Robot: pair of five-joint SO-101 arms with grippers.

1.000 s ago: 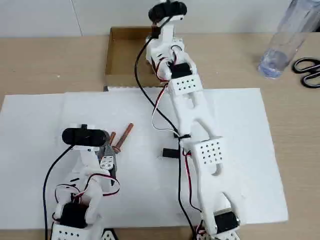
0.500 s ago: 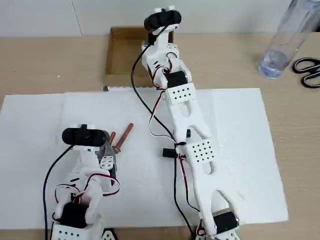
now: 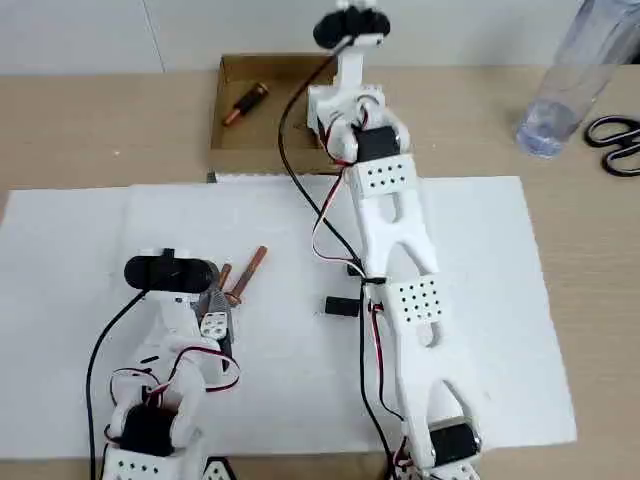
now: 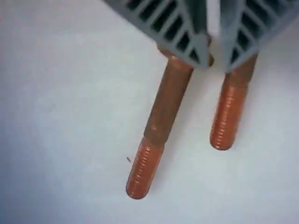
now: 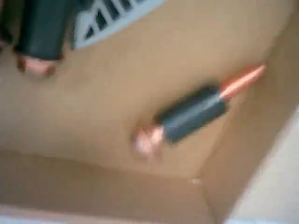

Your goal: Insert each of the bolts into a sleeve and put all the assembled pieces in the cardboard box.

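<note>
Two bare copper bolts (image 4: 161,121) (image 4: 231,112) lie side by side on the white sheet (image 3: 480,250). My left gripper (image 4: 212,53) hovers just over their heads, shut with only a thin gap and nothing held. A loose black sleeve (image 3: 340,306) lies mid-sheet. My right gripper (image 3: 335,100) hangs over the right part of the cardboard box (image 3: 228,135), closed. One assembled piece (image 5: 191,114), a bolt in a black sleeve, lies on the box floor, seen as the piece (image 3: 245,103) from above. Another sleeved bolt (image 5: 39,35) is held in my right gripper, against the grey finger (image 5: 107,18).
A clear plastic bottle (image 3: 560,90) and black scissors (image 3: 615,140) sit at the table's far right. The right arm stretches over the sheet's middle, its black cable trailing beside it.
The right arm swung right and farther back over the box, and an assembled piece now lies in the box's left part, which was bare before. The left arm has not moved.
</note>
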